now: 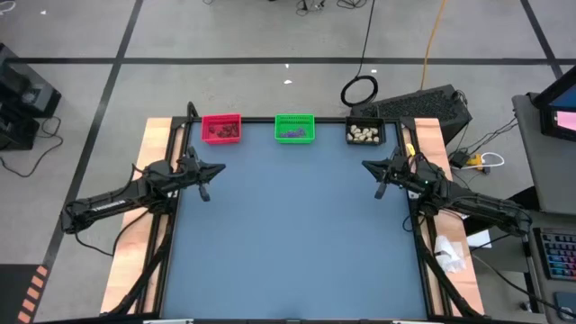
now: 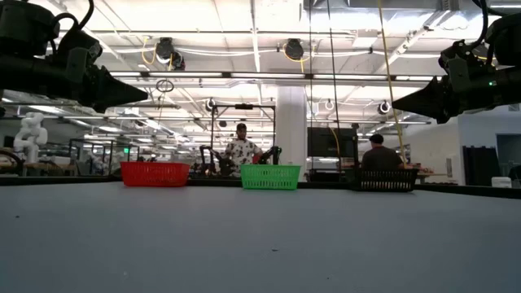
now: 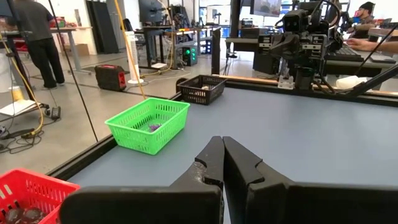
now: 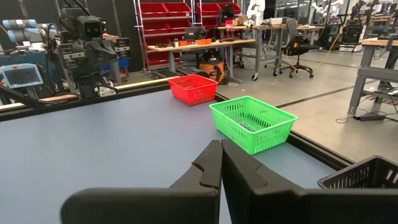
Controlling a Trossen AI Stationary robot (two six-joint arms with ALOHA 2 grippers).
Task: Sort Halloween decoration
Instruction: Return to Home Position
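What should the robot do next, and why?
Probably just let both arms settle at rest. No loose trinkets show on the table: dark lumps lie in the red bin, purple bits in the green bin, cream lumps in the black bin. The left gripper and right gripper are shut on nothing, raised by the table's sides.

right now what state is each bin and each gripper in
red bin, upright at the far edge of the table, holding dark lumps
green bin, upright, holding purple bits
black bin, upright, holding cream lumps
left gripper, fingers shut, empty, raised off the table
right gripper, fingers shut, empty, raised off the table
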